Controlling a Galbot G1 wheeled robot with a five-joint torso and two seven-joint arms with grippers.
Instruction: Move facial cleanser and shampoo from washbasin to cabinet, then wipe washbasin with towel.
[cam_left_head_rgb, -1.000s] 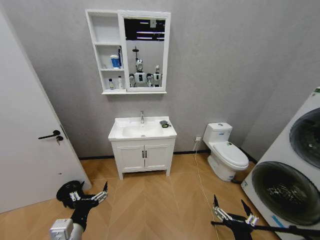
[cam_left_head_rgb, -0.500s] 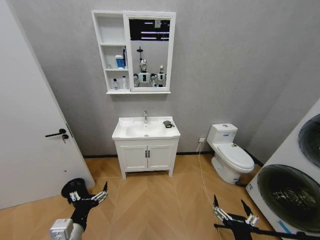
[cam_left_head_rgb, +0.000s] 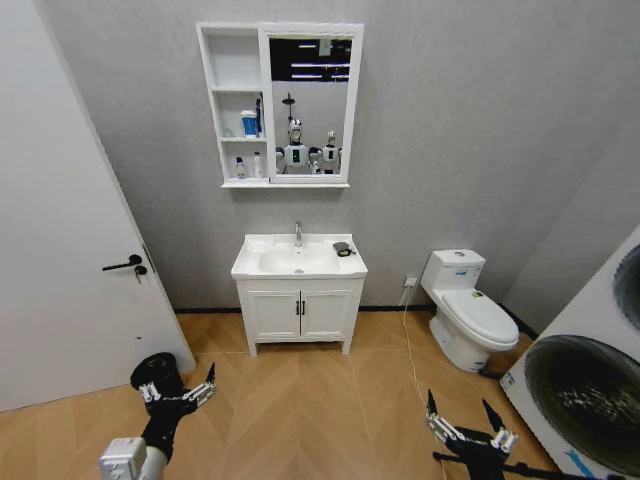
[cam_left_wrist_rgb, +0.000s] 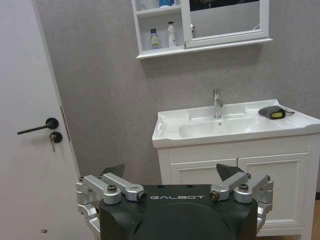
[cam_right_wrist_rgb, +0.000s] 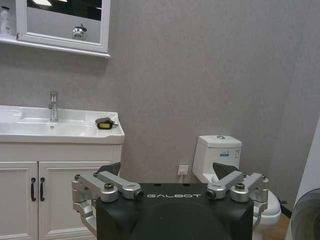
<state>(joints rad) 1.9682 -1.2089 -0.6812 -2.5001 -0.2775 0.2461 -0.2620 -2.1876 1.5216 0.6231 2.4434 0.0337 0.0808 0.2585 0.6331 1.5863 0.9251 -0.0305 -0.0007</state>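
The white washbasin (cam_left_head_rgb: 250, 268) with its chrome tap stands across the room against the grey wall. The small dark towel (cam_left_head_rgb: 342, 248) lies on its right rim, also seen from both wrists (cam_left_wrist_rgb: 271, 112) (cam_right_wrist_rgb: 104, 122). Above it hangs the white cabinet (cam_left_head_rgb: 232, 60) with a mirror. Two small bottles (cam_left_wrist_rgb: 154, 38) (cam_left_wrist_rgb: 172, 35) stand on its lowest shelf and a blue-and-white container (cam_left_head_rgb: 249, 123) on the middle one; I cannot tell which is facial cleanser or shampoo. My left gripper (cam_left_head_rgb: 180, 388) (cam_left_wrist_rgb: 170, 172) and right gripper (cam_left_head_rgb: 460, 408) (cam_right_wrist_rgb: 167, 170) are held well above the floor, both open and holding nothing.
A white door (cam_left_head_rgb: 60, 250) is at the left, with a black round object (cam_left_head_rgb: 155, 370) on the floor by it. A toilet (cam_left_head_rgb: 470, 315) and a washing machine (cam_left_head_rgb: 590, 400) are at the right. A white cable (cam_left_head_rgb: 410, 335) runs over the wood floor beside the vanity (cam_left_head_rgb: 300, 315).
The whole head view has shifted, so the camera has moved: basin and cabinet now sit further right, and less of the washing machine shows. Both grippers keep their pose.
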